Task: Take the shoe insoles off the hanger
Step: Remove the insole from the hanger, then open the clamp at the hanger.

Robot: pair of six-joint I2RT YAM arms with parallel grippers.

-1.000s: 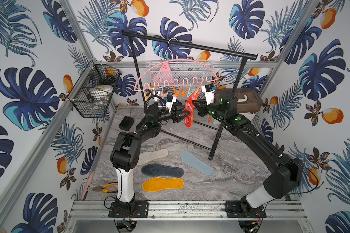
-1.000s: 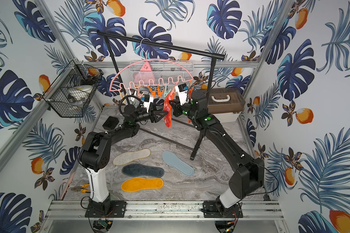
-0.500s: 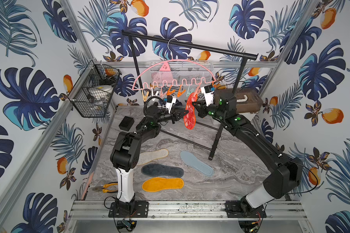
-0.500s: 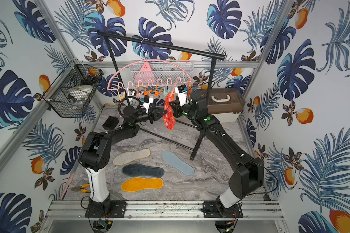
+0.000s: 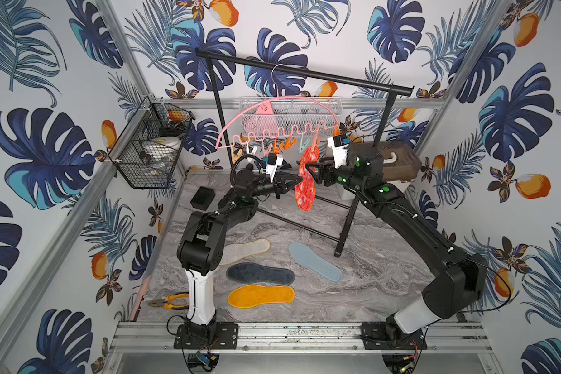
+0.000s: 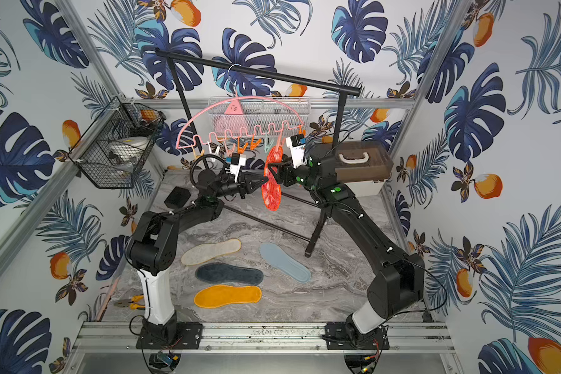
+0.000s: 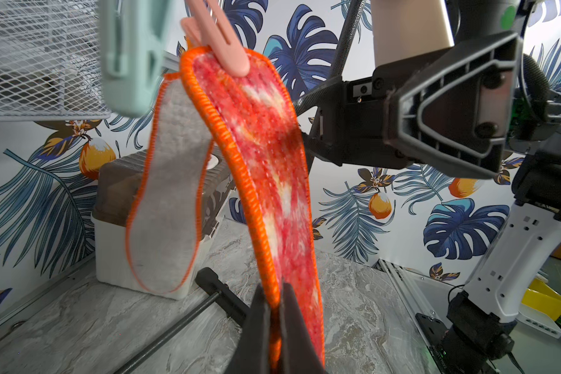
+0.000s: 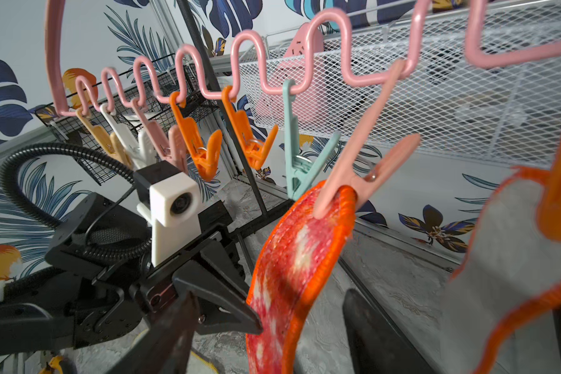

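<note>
4 insoles are off and lie on the table (image 5: 370,259) under the hanger (image 5: 266,109): cream insole (image 5: 246,251), dark blue insole (image 5: 259,273), orange insole (image 5: 261,294), grey-blue insole (image 5: 314,262). 2 still hang on the hanger's clips (image 8: 347,175): the red insole (image 5: 306,181) and the orange-edged grey insole (image 7: 166,210). The left gripper (image 5: 298,180) pinches the red insole's edge. The right gripper (image 5: 312,173) stands open beside it.

Bright, even, diffuse light; faint soft shadows on the tabletop (image 5: 386,259). Wrist views: wide-angle bending at edges; nearby mint clip (image 7: 130,58) and left gripper (image 7: 273,291) out of focus.

Black arms (image 5: 402,213) — white lower links (image 5: 198,291) (green status lights (image 5: 384,190)).
</note>
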